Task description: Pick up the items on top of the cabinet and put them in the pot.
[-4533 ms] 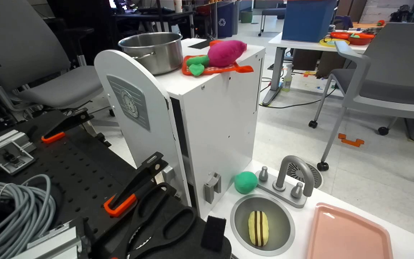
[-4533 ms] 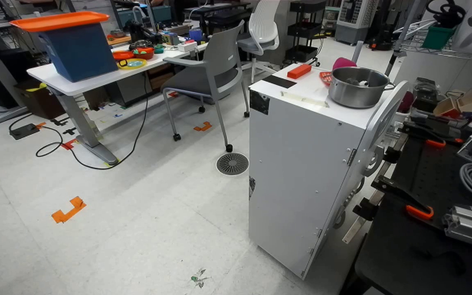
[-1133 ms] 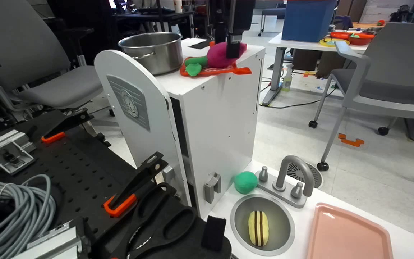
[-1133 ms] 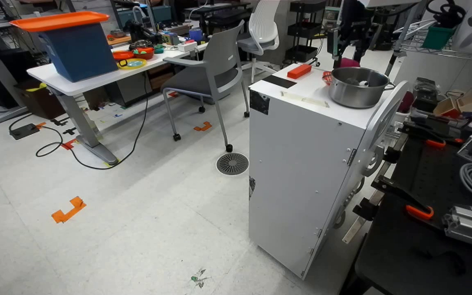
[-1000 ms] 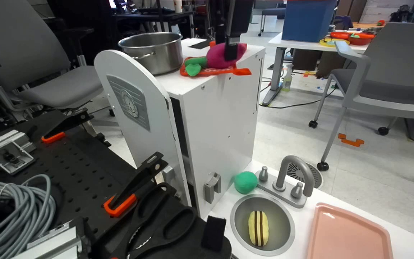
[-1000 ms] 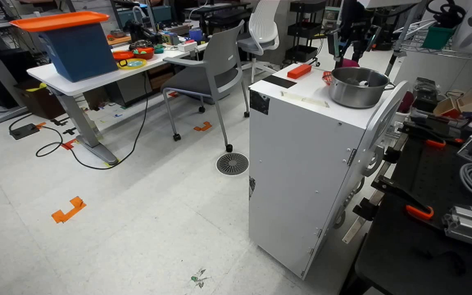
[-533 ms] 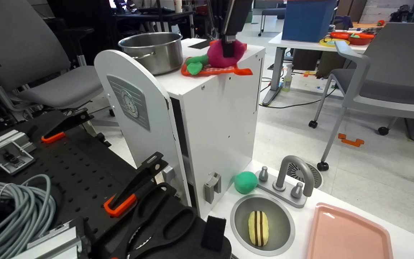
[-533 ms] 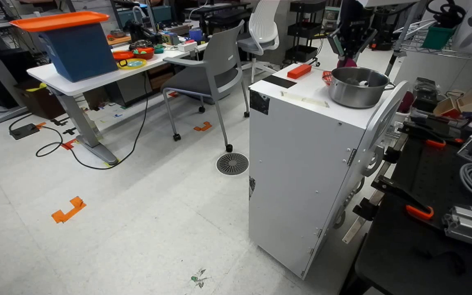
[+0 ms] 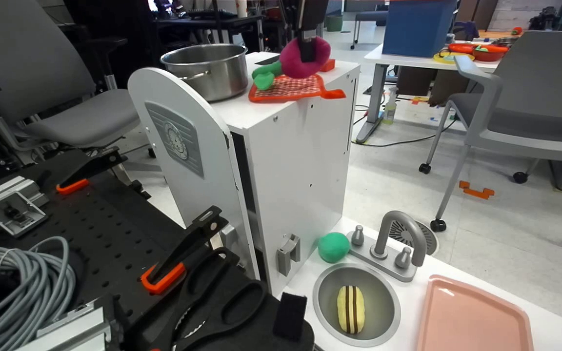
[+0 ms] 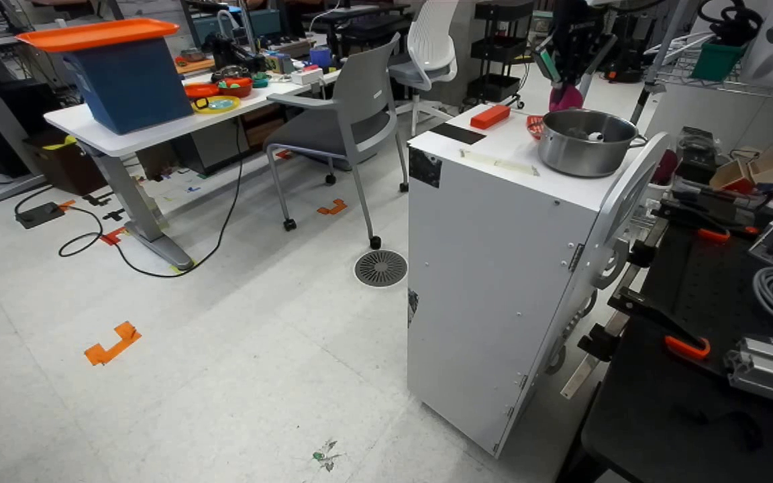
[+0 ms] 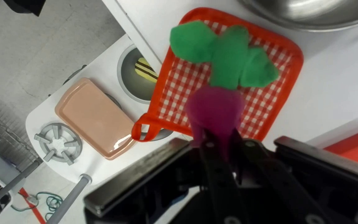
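Possibly at risk of losing the magenta plush [image 9: 291, 62] through squashy roundness, or snagging green leaves [image 11: 193, 42] on the pot [image 9: 227, 73] by carrying too low. Gripping that plush in the claw [image 11: 224, 141] over the checked potholder [image 9: 295, 87] on the white cabinet [image 9: 295, 165]. Raised since a second ago, baring more potholder.

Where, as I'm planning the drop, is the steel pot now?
In an exterior view, the steel pot stands atop the white cabinet, left of the red-checked potholder, behind the rounded panel.
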Robot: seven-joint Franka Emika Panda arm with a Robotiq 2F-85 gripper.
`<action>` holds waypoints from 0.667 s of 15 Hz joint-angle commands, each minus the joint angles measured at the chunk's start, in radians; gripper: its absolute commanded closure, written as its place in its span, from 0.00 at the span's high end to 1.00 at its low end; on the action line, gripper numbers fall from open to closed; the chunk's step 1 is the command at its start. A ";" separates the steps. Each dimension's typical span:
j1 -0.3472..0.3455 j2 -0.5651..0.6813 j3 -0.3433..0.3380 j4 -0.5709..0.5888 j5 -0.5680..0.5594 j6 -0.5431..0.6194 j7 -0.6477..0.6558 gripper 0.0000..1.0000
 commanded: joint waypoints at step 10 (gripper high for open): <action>0.021 -0.285 0.058 -0.183 -0.009 -0.041 -0.041 0.03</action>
